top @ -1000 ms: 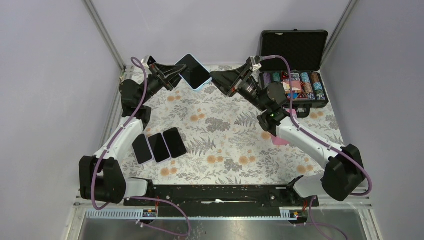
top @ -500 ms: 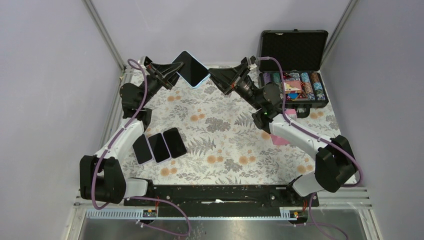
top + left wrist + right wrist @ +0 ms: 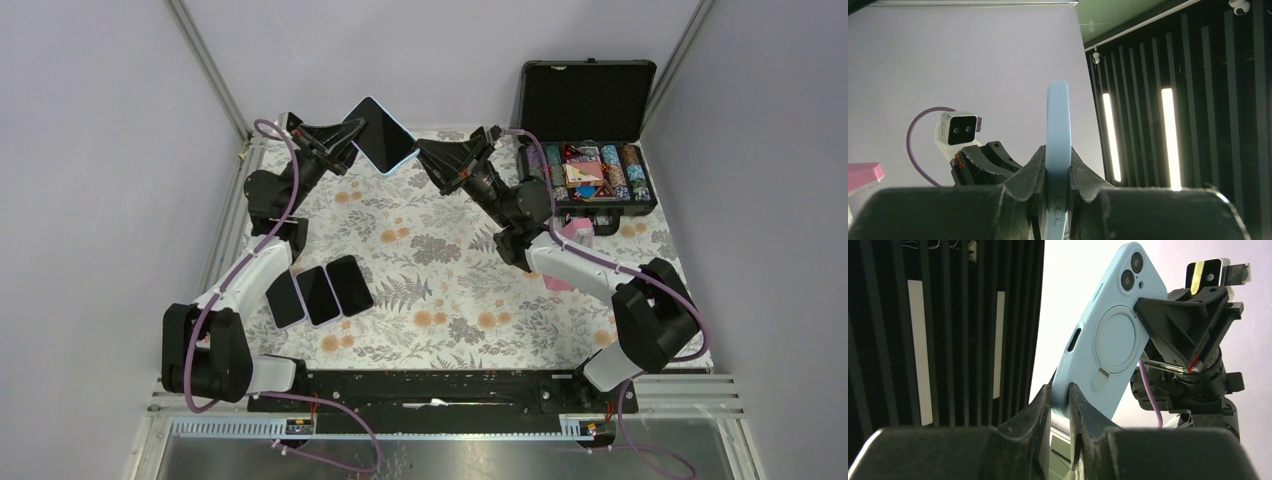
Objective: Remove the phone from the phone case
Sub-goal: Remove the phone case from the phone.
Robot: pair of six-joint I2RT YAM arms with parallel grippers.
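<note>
A phone (image 3: 374, 133) with a dark screen, in a light-blue phone case (image 3: 404, 161), is held up in the air over the back of the table. My left gripper (image 3: 345, 143) is shut on its left edge; in the left wrist view the case's edge (image 3: 1058, 125) stands upright between the fingers of that gripper (image 3: 1057, 172). My right gripper (image 3: 424, 156) is shut on the case's right corner. The right wrist view shows the case's back (image 3: 1113, 335) with ring stand and camera holes, pinched at its lower edge by the right gripper (image 3: 1060, 395).
Three more phones (image 3: 318, 292) lie side by side on the flowered cloth by the left arm. An open black suitcase (image 3: 588, 100) holding poker chips stands at the back right. A pink object (image 3: 575, 232) lies beside the right arm.
The right gripper has shut on the case's corner. The left gripper has raised and tilted the phone slightly.
</note>
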